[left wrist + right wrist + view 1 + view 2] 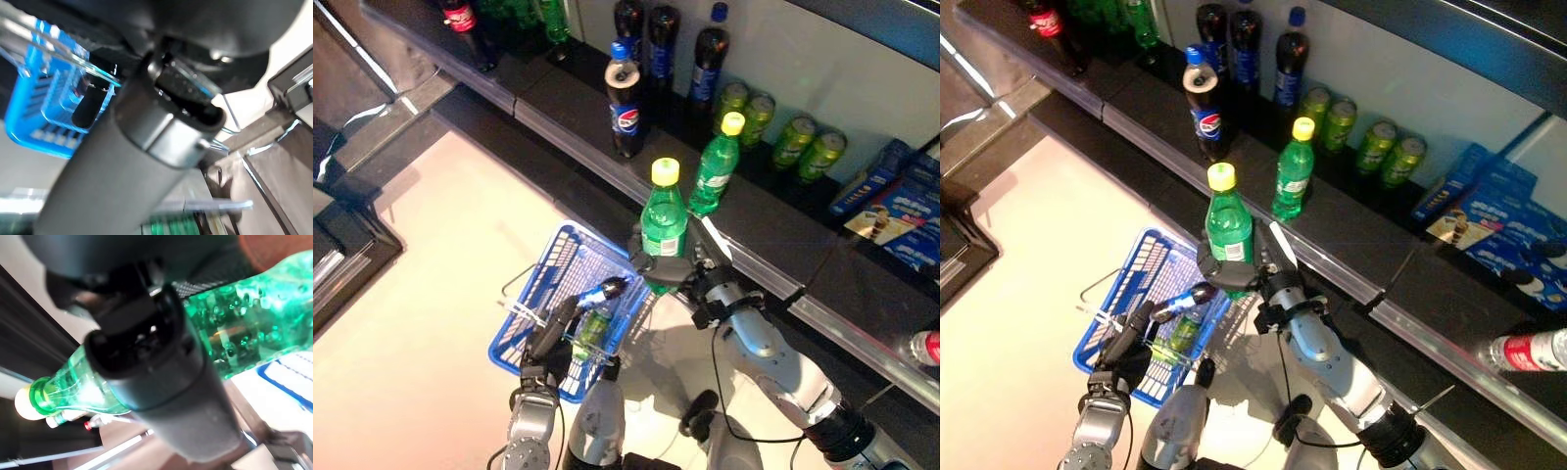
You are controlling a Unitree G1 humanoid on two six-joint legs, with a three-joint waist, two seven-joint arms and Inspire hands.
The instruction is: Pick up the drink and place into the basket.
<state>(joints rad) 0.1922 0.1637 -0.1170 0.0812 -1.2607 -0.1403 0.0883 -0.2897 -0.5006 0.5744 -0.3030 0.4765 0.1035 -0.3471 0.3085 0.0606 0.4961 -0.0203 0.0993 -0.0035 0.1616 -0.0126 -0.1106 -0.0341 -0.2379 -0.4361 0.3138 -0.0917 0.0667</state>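
Note:
My right hand [683, 270] is shut on a green drink bottle [664, 227] with a yellow cap. It holds the bottle upright over the far right corner of the blue basket [556, 260]. The same bottle shows green past the hand in the right wrist view [247, 328]. My left hand [551, 340] is at the basket's near side, its fingers round the wire handle [93, 63]. Inside the basket lie a small blue-capped bottle [601, 292] and a green can [592, 329].
The dark shelf [773, 250] runs behind the basket. It carries a second green bottle [716, 168], a cola bottle [625, 102], several dark bottles, green cans [793, 143] and blue biscuit boxes [901, 208]. A red-labelled bottle [924, 348] lies at the right edge.

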